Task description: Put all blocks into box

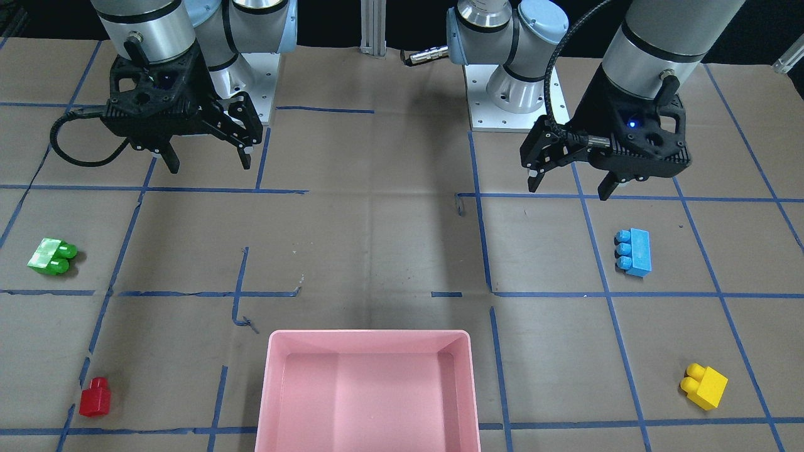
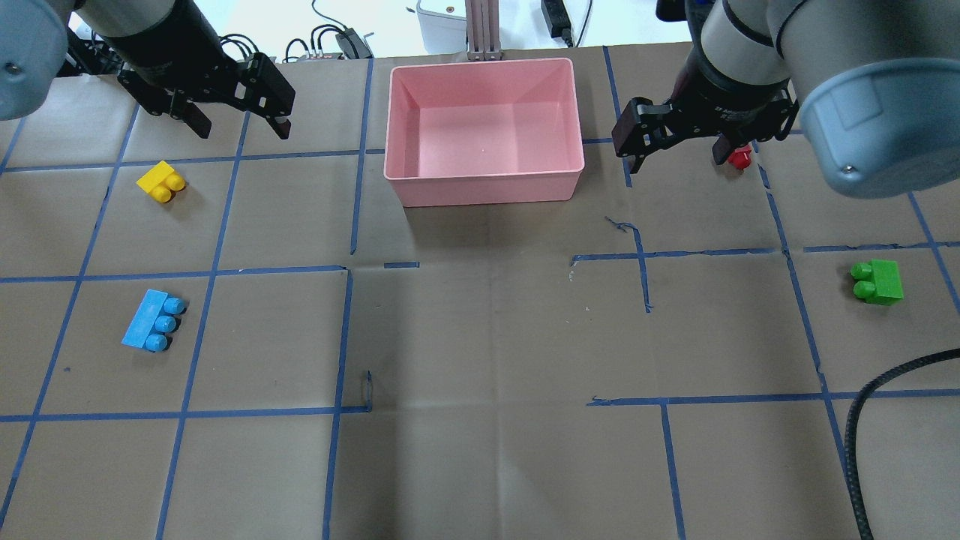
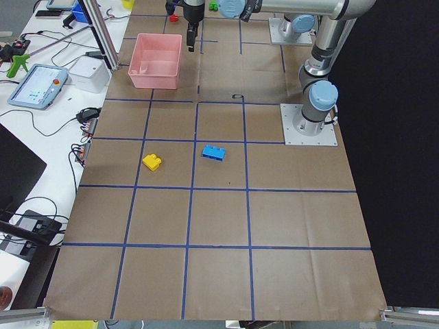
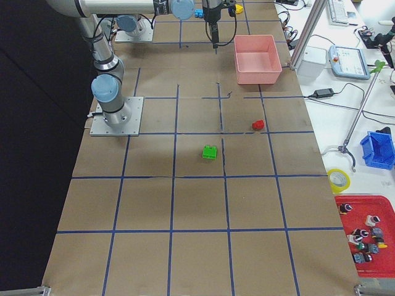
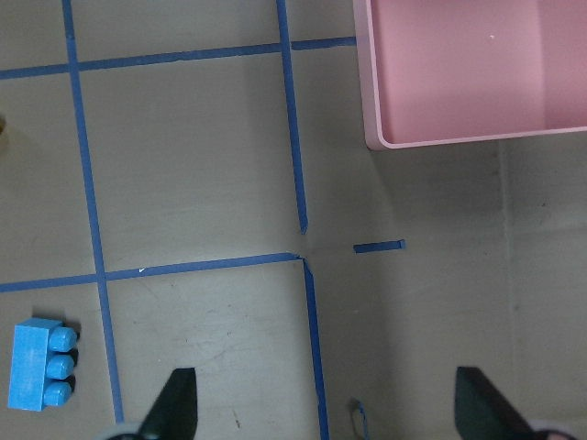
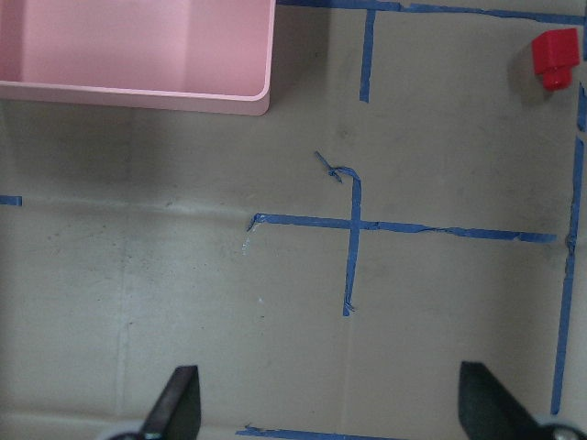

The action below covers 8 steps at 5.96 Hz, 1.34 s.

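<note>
silver arms (image 1: 659, 37), blue caps (image 1: 543, 28), black grippers (image 1: 569, 190) (image 1: 210, 167)

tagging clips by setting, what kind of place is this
Probably a robotics lab or test cell: robot arms bolted to a tape-gridded table, what looks like a teach pendant alongside, and a red tray of small parts nearby.

brown paper-covered table (image 2: 480, 465) gridded with blue tape (image 2: 225, 271); white bench (image 3: 62, 123) holds a pendant (image 3: 38, 86).

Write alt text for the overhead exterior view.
An empty pink box sits at the far side; a yellow block and blue block lie left of it, a red block and green block right. The left arm and right arm hover with jaws open.
</note>
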Tool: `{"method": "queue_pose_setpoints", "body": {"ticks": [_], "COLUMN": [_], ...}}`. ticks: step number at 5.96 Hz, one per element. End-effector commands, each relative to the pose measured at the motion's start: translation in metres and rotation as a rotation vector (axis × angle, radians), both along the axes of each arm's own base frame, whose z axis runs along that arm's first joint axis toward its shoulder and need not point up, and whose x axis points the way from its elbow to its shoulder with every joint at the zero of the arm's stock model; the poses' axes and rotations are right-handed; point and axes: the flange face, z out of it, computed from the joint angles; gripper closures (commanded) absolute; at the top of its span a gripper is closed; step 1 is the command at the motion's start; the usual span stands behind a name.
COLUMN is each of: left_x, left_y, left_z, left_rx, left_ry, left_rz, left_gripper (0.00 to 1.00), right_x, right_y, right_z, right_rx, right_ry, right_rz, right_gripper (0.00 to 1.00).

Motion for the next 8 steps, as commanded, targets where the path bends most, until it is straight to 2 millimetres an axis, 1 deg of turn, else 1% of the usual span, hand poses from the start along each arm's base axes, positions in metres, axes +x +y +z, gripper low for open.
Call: {"method": "queue_pose_setpoints", "body": {"ticks": [1, 2, 3, 4, 5, 6, 7, 8], "left_x": [0.000, 0.004, 0.013, 0.058, 0.136, 0.201, 0.252, 0.294], "left_y": [-0.001, -0.001, 0.001, 0.001, 0.020, 0.048, 0.074, 0.091], "left_z": [-0.001, -0.002, 0.000, -0.013, -0.019, -0.040, -0.058, -0.070], "left_rx": [0.000, 0.004, 0.005, 0.023, 0.034, 0.063, 0.081, 0.081], "left_ry": [-0.003, -0.006, -0.010, -0.014, -0.014, -0.004, 0.010, 0.029], "left_rz": [-0.008, -0.014, -0.056, -0.100, -0.143, -0.197, -0.216, -0.247], "left_gripper": [0.00, 0.00, 0.00, 0.00, 0.00, 0.01, 0.01, 0.01], "right_x": [0.000, 0.000, 0.001, 0.001, 0.000, 0.000, 0.001, -0.005], "right_y": [0.000, 0.001, -0.002, 0.000, 0.005, 0.007, 0.009, 0.006], "right_z": [-0.001, -0.002, 0.002, 0.001, 0.009, 0.000, -0.005, -0.014], "right_rx": [0.002, 0.014, -0.001, 0.001, -0.017, 0.011, 0.025, 0.028], "right_ry": [0.000, 0.002, 0.000, -0.001, -0.001, 0.002, -0.005, -0.003], "right_rz": [-0.001, -0.001, -0.001, -0.005, -0.010, -0.010, -0.002, -0.012], "right_gripper": [0.00, 0.00, 0.00, 0.00, 0.00, 0.00, 0.00, 0.00]}}
